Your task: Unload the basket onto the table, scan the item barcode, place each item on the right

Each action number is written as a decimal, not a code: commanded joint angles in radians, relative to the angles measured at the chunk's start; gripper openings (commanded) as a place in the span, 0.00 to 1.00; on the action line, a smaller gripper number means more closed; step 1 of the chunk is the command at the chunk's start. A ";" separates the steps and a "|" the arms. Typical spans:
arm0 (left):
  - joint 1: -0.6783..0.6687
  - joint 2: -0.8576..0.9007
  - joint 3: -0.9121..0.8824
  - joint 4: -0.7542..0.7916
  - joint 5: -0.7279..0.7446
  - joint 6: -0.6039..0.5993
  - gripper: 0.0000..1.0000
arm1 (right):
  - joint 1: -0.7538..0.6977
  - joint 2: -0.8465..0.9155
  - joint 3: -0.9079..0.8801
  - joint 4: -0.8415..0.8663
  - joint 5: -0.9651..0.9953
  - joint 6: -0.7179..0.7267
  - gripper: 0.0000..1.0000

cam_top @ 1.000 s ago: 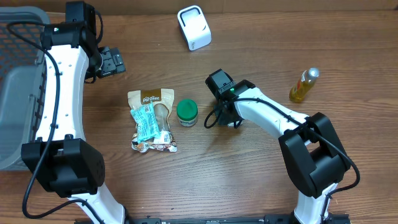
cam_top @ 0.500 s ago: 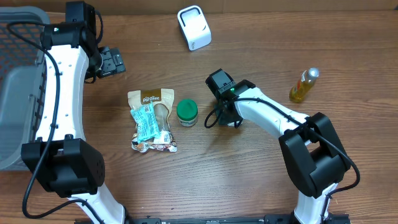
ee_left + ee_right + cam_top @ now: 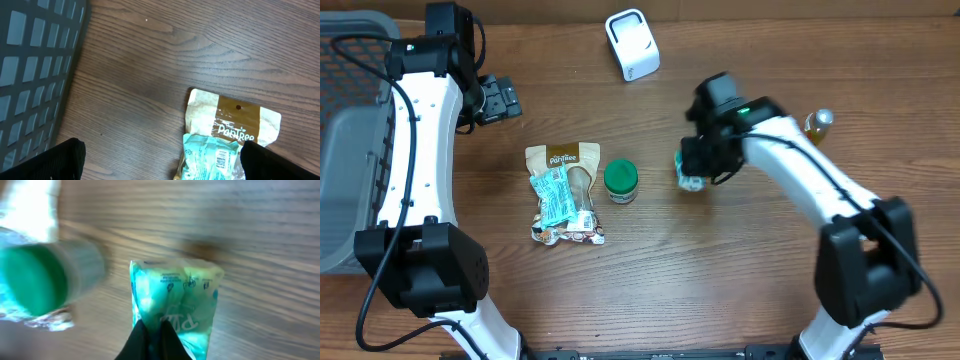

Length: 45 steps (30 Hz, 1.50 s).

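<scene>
The left arm [image 3: 425, 140] and right arm [image 3: 800, 165] have white shells, bulky black joint housings and thin black cables [image 3: 377, 275] alongside; a green light [image 3: 742, 111] glows on the right wrist.

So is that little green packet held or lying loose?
Held: the right gripper is shut on the green packet, pinching its edge in the wrist view.

Goods spread across a wooden table [image 3: 720, 280].
A white scanner [image 3: 632, 44] sits near the far edge. A snack bag [image 3: 570, 160] and a green-lidded jar [image 3: 620, 181] rest side by side mid-table, with a yellow bottle [image 3: 809, 137] at right.
</scene>
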 commanded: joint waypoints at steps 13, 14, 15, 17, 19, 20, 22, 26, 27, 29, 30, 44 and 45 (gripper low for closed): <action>-0.008 -0.005 0.018 0.000 0.001 0.010 1.00 | -0.189 -0.012 -0.327 0.359 -0.671 -0.061 0.04; -0.008 -0.005 0.018 0.000 0.001 0.011 0.99 | -0.189 -0.012 -0.366 0.422 -0.671 -0.021 0.04; -0.008 -0.005 0.018 0.000 0.001 0.010 1.00 | -0.189 -0.012 -0.389 0.463 -0.671 0.005 0.04; -0.008 -0.005 0.018 0.000 0.001 0.011 1.00 | -0.189 -0.012 -0.437 0.552 -0.668 0.065 0.04; -0.008 -0.005 0.018 0.001 0.001 0.011 1.00 | -0.189 -0.012 -0.474 0.624 -0.646 0.129 0.04; -0.008 -0.005 0.018 0.001 0.001 0.010 1.00 | -0.189 -0.012 -0.508 0.685 -0.607 0.190 0.04; -0.008 -0.005 0.018 0.000 0.001 0.011 1.00 | -0.189 -0.012 -0.533 0.734 -0.599 0.219 0.04; -0.008 -0.005 0.018 0.000 0.001 0.010 1.00 | -0.189 -0.012 -0.552 0.763 -0.532 0.265 0.04; -0.008 -0.005 0.018 0.000 0.001 0.011 1.00 | -0.189 -0.012 -0.552 0.762 -0.513 0.278 0.04; -0.008 -0.005 0.018 0.000 0.001 0.011 0.99 | -0.189 -0.012 -0.552 0.763 -0.474 0.309 0.04; -0.008 -0.005 0.018 0.000 0.001 0.010 1.00 | -0.189 -0.012 -0.552 0.767 -0.474 0.310 0.04; -0.008 -0.005 0.018 0.001 0.001 0.010 0.99 | -0.190 -0.012 -0.552 0.692 -0.405 0.340 0.13; -0.008 -0.005 0.018 0.001 0.001 0.010 1.00 | -0.190 -0.012 -0.552 0.686 -0.409 0.340 0.16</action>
